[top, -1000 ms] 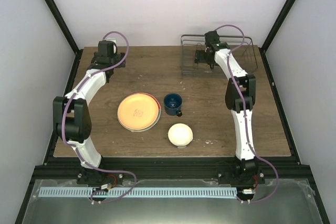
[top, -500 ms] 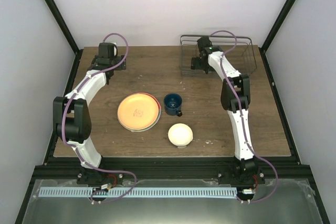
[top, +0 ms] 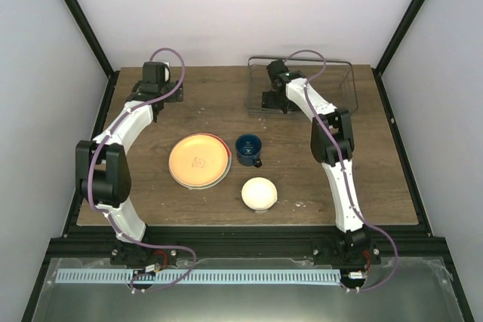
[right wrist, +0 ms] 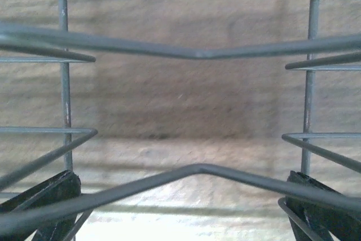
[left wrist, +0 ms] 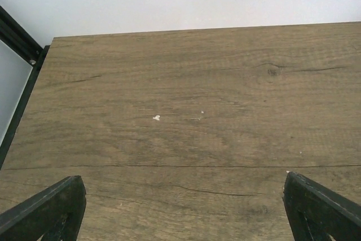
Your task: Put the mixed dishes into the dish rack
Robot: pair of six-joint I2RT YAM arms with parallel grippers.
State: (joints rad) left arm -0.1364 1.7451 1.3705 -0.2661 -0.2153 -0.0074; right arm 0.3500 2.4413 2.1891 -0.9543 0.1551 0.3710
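Evidently the step in hand is shifting the dish rack [top: 337, 60] into a handier spot with the right jaws [top: 272, 102] before any dish goes in, so treat it as a drag, not a grasp. Your right jaws are spread wide and pinch nothing. In the right wrist view the rack's wires [right wrist: 197, 53] cross between the two fingers, one bent wire passing just above the tips, and the picture is smeared.

Keep the fingers low and square to the wire so the rack slides flat on the tabletop [top: 377, 186] rather than tipping. Lift out slowly so no finger snags a divider.

The rack sits at about 1 o'clock on the tabletop, around those jaws. The orange-yellow plate [top: 198, 160], dark blue mug [top: 248, 148] and cream bowl [top: 259, 193] lie well apart from it, toward 7 o'clock of the right jaws, none loaded. Your left jaws [left wrist: 186, 210], also spread and empty, hover at 11 o'clock.
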